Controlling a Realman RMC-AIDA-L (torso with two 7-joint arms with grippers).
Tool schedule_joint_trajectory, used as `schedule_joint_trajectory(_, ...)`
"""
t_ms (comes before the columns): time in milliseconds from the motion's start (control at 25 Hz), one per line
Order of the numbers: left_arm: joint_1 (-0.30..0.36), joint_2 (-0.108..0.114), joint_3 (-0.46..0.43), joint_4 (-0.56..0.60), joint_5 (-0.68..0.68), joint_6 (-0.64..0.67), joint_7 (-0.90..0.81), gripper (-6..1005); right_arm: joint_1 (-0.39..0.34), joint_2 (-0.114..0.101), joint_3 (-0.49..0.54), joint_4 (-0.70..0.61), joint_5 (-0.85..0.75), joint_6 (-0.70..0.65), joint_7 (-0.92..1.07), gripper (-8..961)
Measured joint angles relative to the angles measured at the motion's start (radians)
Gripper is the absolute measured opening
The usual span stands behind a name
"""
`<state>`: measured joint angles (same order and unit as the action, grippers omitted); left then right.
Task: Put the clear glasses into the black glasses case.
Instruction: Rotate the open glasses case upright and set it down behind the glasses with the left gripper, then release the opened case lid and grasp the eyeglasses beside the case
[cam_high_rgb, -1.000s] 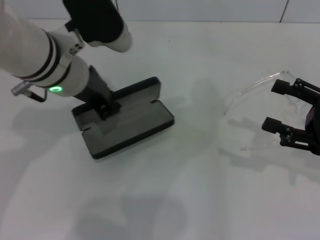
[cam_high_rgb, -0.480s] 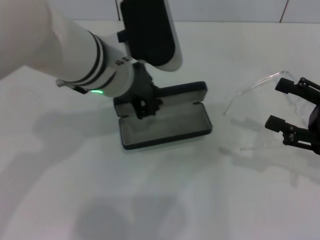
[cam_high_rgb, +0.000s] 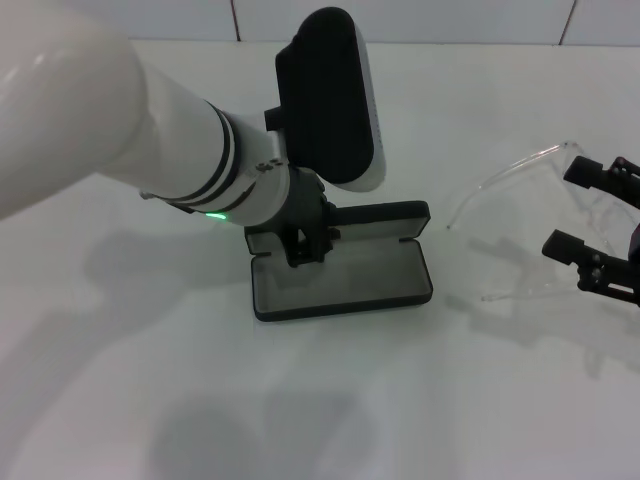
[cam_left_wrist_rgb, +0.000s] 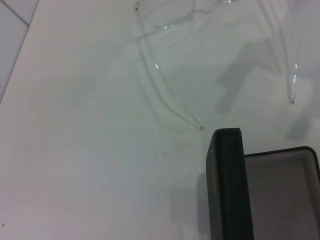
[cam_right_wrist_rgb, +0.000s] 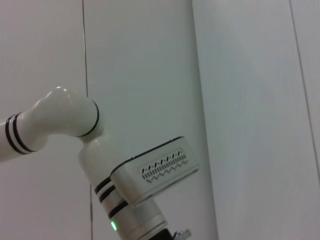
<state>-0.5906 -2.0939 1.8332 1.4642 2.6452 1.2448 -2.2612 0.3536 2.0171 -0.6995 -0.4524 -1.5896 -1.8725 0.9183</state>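
Observation:
The black glasses case (cam_high_rgb: 345, 280) lies open at mid-table, grey lining up and lid (cam_high_rgb: 385, 213) standing along its far side. My left gripper (cam_high_rgb: 307, 245) is shut on the case's far left rim. In the left wrist view the case's corner (cam_left_wrist_rgb: 226, 190) shows, with the clear glasses' thin arms (cam_left_wrist_rgb: 165, 95) just beyond it. The clear glasses (cam_high_rgb: 505, 175) rest on the table right of the case, arm tips pointing toward it. At the glasses' lens end, my right gripper (cam_high_rgb: 592, 222) is open, both fingers well above it.
The white tabletop (cam_high_rgb: 330, 400) runs back to a tiled wall (cam_high_rgb: 450, 20). My bulky left forearm (cam_high_rgb: 150, 130) hangs over the table's left half. The right wrist view shows only the left arm (cam_right_wrist_rgb: 100, 170) against the wall.
My left gripper has dragged the open case to the right and turned it square, stopping close to the glasses' arm tips. The right gripper has drifted slightly right; the glasses have stayed put.

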Motion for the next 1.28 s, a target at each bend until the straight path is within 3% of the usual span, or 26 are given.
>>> schedule_joint_trajectory(1160,0.029,-0.002,0.013,-0.012,-0.016,-0.069,0.008,375,0.002,-0.002,-0.002,0.023,0.020,0.007,-0.024,824)
schedule_joint_trajectory(1280,0.046,-0.003,0.029,-0.002,-0.012,-0.081,0.007,444,0.000,-0.002,-0.001,0.023,0.021,0.007,-0.024,824)
